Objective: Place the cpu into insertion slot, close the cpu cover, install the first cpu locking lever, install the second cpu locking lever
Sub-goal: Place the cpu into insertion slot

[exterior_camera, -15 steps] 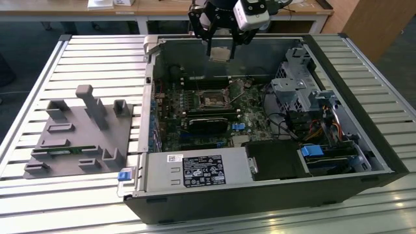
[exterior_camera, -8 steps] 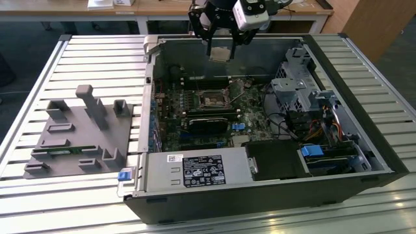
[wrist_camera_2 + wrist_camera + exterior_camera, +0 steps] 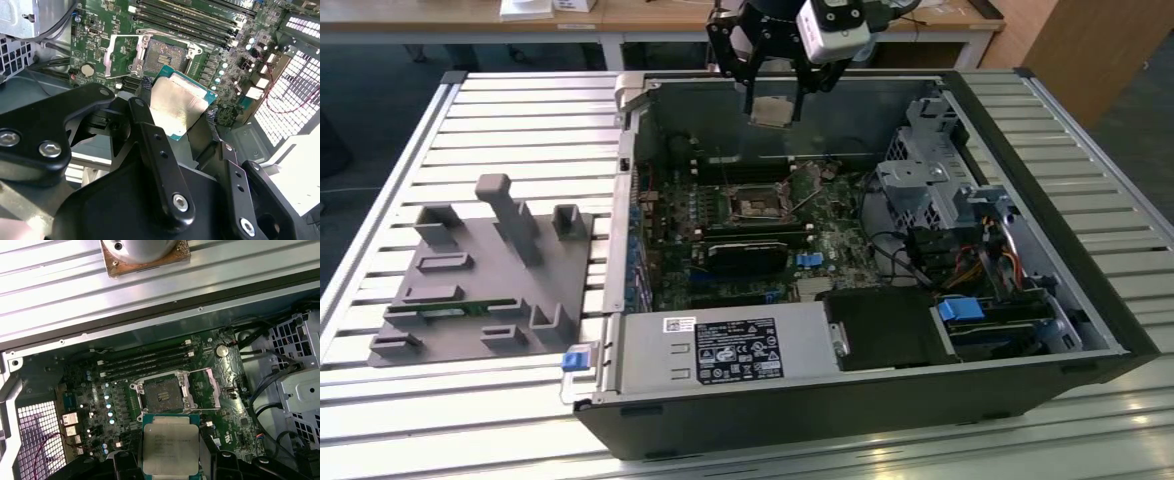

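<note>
the gripper is clamping the cpu, with its two black fingers pressing on two opposite edges of the chip, so the chip is hanging between the fingertips and touching nothing else. in the exterior view the gripper is hovering over the far wall of the open computer case, well above the motherboard. the cpu is lying flat between the fingertips, with its silvery metal face pointing up toward the wrist and its contact side pointing down toward the board; in the second wrist view its green edge is showing along the side away from the gripper body. the chip is close to square, so no long axis is standing out; in the first wrist view its edges are running roughly parallel to those of the socket. the insertion slot is lying below the gripper and just forward of the cpu's free edge, apart from it, with the dull contact field exposed. the cpu cover is standing swung open beside the slot, on the side toward the coin cell, leaving the socket uncovered. the long memory slots are running along the socket's far side from the gripper. as a judgement, the chip is not yet seated, and the offset between chip and slot is mainly downward and slightly forward of the fingertips.
</note>
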You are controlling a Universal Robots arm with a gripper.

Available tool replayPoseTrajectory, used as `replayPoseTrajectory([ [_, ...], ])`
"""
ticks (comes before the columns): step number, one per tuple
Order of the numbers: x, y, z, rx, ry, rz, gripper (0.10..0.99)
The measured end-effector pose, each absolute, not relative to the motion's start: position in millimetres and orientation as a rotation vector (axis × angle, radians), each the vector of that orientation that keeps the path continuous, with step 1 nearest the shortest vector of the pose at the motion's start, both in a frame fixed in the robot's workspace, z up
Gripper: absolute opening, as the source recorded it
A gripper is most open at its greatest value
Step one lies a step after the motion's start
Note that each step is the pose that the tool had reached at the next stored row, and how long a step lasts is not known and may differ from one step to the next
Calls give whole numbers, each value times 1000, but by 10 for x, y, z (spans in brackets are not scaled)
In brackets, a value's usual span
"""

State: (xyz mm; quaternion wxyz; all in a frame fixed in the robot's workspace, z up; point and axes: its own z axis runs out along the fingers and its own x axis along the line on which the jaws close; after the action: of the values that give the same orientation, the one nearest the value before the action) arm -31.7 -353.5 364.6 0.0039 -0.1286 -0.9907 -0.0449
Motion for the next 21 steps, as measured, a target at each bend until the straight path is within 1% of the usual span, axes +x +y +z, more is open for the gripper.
replayPoseTrajectory([
  [21,-319,-3535,3645,-482,-3096,-141,541],
])
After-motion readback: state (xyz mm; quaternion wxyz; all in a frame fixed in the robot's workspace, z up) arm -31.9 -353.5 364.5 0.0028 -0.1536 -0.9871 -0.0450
